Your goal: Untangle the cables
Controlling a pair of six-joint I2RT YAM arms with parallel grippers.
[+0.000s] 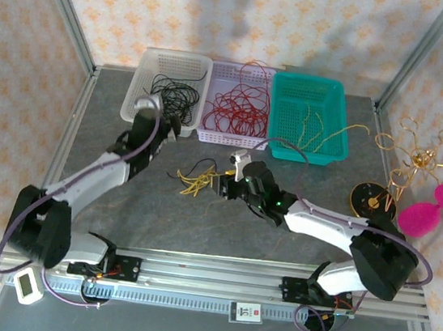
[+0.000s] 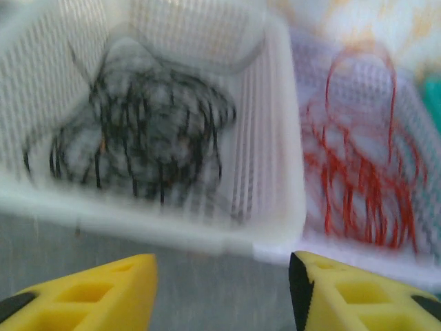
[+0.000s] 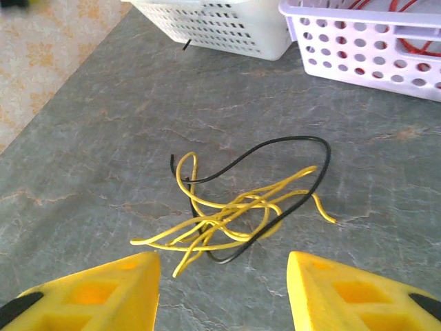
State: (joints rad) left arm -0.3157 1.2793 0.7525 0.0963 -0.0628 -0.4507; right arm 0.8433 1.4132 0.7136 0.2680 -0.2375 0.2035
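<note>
Looking past my right jaws, parted and empty, I see one tangle (image 3: 234,214) on the worktop (image 3: 103,124) just ahead: one black cable (image 3: 296,140) looped through several yellow cables (image 3: 213,224). My left jaws, likewise apart and empty, face two baskets: a white basket (image 2: 272,138) with black cables (image 2: 145,131), a lilac basket (image 2: 310,76) with red cables (image 2: 358,200).

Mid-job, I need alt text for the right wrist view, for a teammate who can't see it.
A loose tangle of yellow cables with one black cable looped through it lies on the grey table, just ahead of the open, empty right gripper. A white basket and a lilac basket stand behind.
</note>
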